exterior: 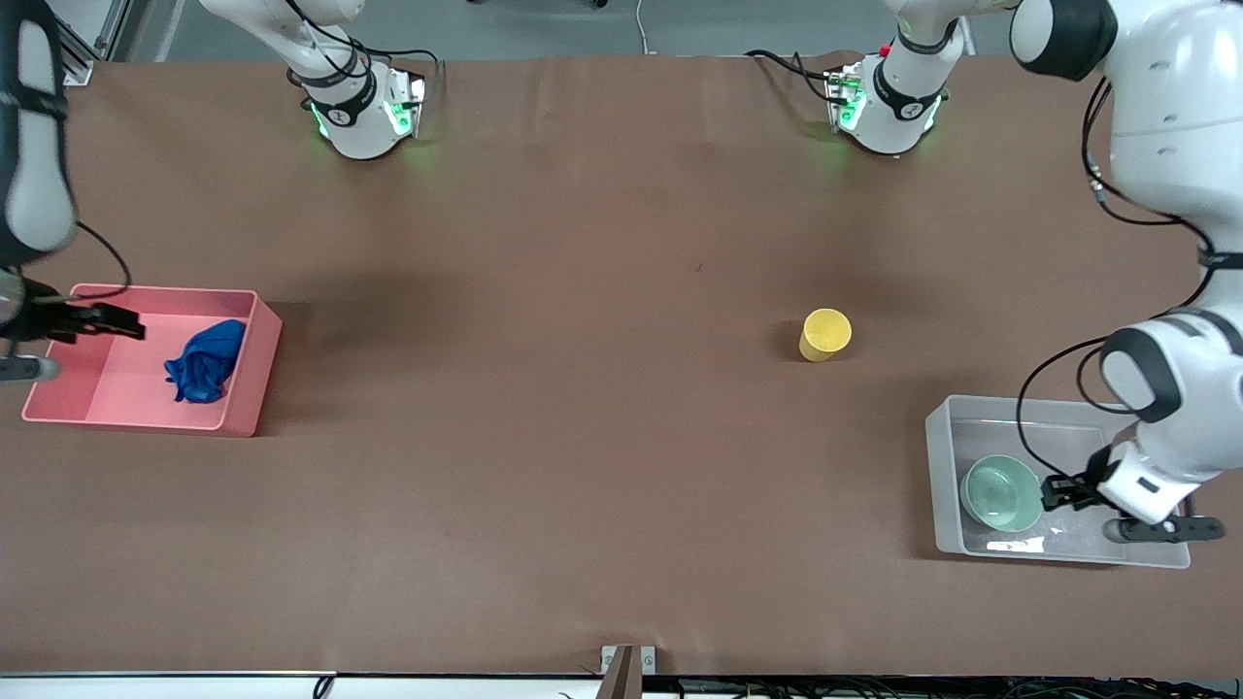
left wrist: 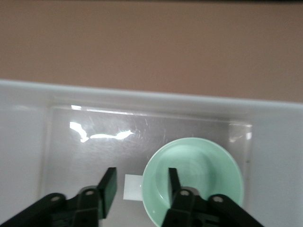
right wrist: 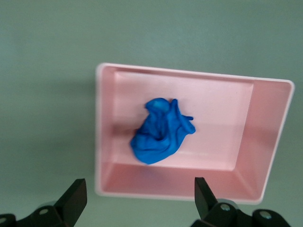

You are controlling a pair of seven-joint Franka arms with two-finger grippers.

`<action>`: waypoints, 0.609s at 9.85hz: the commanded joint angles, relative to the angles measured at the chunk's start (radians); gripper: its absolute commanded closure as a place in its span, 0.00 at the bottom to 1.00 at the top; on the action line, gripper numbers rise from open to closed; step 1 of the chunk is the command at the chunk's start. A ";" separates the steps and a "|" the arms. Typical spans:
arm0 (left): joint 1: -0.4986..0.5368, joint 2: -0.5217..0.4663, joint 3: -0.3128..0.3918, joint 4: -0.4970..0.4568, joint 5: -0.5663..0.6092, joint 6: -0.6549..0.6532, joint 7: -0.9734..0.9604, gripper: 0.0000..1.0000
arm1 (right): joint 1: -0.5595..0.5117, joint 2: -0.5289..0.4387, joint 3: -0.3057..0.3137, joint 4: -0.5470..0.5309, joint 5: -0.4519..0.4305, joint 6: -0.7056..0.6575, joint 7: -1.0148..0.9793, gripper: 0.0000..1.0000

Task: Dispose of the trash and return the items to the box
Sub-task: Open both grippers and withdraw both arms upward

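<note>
Mint bowl (exterior: 1001,492) is sitting in the clear box (exterior: 940,476), the left hand (left wrist: 140,187) hanging open over it, both fingers clear of the rim. Yellow cup (exterior: 824,335) is standing alone on the bench (exterior: 583,437). Crumpled blue cloth (exterior: 206,361) is lying in the pink tub (exterior: 251,388), the right hand (right wrist: 137,198) hovering wide open and empty above.

A blue cloth wad (exterior: 205,362) is seen lying in the pink tub (exterior: 248,379) at the right arm's end of the table (exterior: 544,437). The right gripper (exterior: 107,321) is held over that tub, fingers spread. The yellow cup (exterior: 824,335) is left on the bare table, well apart from the clear box (exterior: 940,466). The mint-green bowl (exterior: 1000,493) is seen inside the box, with the left gripper (exterior: 1060,491) just beside it.
</note>
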 commanded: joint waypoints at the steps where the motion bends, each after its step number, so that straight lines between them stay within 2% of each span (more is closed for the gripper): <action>1: -0.026 -0.213 0.006 -0.112 0.001 -0.150 -0.014 0.00 | -0.013 -0.047 0.109 0.116 0.009 -0.145 0.235 0.00; 3: -0.035 -0.356 0.002 -0.119 0.050 -0.321 -0.020 0.00 | -0.006 -0.156 0.177 0.117 0.009 -0.156 0.429 0.00; 4: -0.043 -0.429 0.000 -0.120 0.071 -0.422 -0.049 0.00 | -0.006 -0.185 0.177 0.131 0.009 -0.193 0.425 0.00; 6: -0.044 -0.557 -0.020 -0.123 0.073 -0.606 -0.080 0.00 | -0.010 -0.181 0.176 0.253 0.009 -0.308 0.375 0.00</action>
